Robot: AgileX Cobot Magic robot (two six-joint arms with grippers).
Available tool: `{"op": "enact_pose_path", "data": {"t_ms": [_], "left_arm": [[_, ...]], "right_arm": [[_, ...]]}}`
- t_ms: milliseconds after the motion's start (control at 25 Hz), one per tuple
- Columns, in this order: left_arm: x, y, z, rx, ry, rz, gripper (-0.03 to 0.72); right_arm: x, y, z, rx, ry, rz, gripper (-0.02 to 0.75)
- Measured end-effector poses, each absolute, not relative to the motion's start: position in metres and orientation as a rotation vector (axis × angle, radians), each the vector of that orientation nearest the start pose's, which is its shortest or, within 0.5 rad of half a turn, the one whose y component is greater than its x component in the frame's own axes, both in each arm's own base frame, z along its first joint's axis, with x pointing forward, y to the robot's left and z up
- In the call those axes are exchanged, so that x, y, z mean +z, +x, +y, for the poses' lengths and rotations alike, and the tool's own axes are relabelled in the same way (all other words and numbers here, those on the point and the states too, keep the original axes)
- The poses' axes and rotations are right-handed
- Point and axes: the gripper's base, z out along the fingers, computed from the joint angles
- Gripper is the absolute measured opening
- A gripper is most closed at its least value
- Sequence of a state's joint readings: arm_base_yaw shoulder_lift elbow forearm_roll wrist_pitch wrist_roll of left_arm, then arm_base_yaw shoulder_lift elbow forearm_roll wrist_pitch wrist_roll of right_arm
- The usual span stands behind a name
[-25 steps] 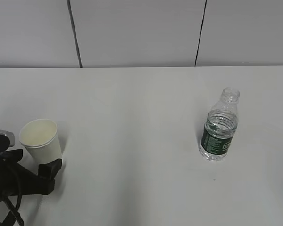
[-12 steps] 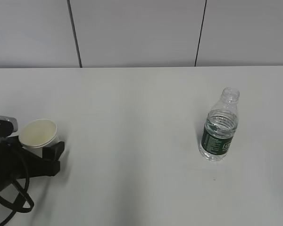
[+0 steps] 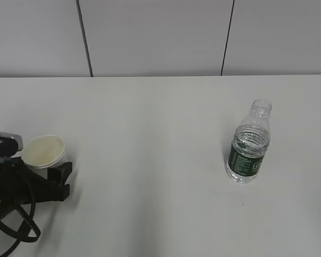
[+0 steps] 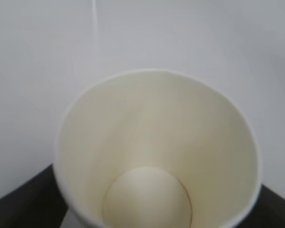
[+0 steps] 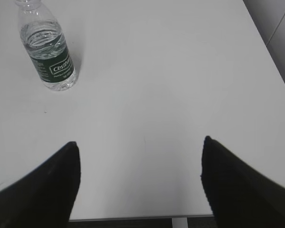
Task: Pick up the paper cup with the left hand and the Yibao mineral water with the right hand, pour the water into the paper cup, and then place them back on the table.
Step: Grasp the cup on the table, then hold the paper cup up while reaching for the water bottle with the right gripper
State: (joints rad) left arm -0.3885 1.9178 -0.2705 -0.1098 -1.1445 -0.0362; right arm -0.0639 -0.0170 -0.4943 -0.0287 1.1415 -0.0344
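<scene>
Paper cup (image 3: pixel 44 154) stood upright at the table's (image 3: pixel 150 160) left edge, seated between the left hand's (image 3: pixel 40 179) fingers, one on each side; actual squeeze could not be told. Thin, matte, tapered wall, likely easily crushed. Ribbed clear bottle (image 3: pixel 249 144) stood upright, far-left of the right hand (image 5: pixel 140 156), whose fingers were spread, well apart from it.

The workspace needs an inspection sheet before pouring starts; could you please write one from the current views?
Surface: white table, bare between the items.
Job's things: paper cup upright at far left, empty inside; Yibao mineral water upright at right, uncapped, partly filled.
Clutter: nothing seen.
Grippers: left hand around the cup's base, contact not discernible; right hand open, short of the bottle and off to its side.
Cables: black cable looping beneath the left arm.
Surroundings: grey panelled wall behind the table.
</scene>
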Motion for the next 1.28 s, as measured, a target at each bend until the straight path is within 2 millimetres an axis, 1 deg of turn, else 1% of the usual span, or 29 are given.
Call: {"op": "enact_pose_path", "data": {"t_ms": [200,960,1040,1280], "left_arm": [[0.0818,0.2239,-0.0836,-0.211,0.265,2.002,0.549],[0.0836,0.2288,-0.0847,-0.209,0.252,1.985,0.549],[0.0836,0.2288,-0.0847,-0.209,0.252,1.985,0.539],[0.0836,0.2284,-0.086,-0.219,0.268,1.984,0.467]], "right_arm": [[0.2692,-0.0105,-0.0017,-0.093,0.034,2.115,0.585],[0.2692,-0.0105,-0.0017,-0.093,0.034,2.115,0.585],[0.2692,-0.0105,-0.0017,-0.093,0.034,2.115,0.585],[0.2692,-0.0105,-0.0017,-0.093,0.034,2.115,0.585]]}}
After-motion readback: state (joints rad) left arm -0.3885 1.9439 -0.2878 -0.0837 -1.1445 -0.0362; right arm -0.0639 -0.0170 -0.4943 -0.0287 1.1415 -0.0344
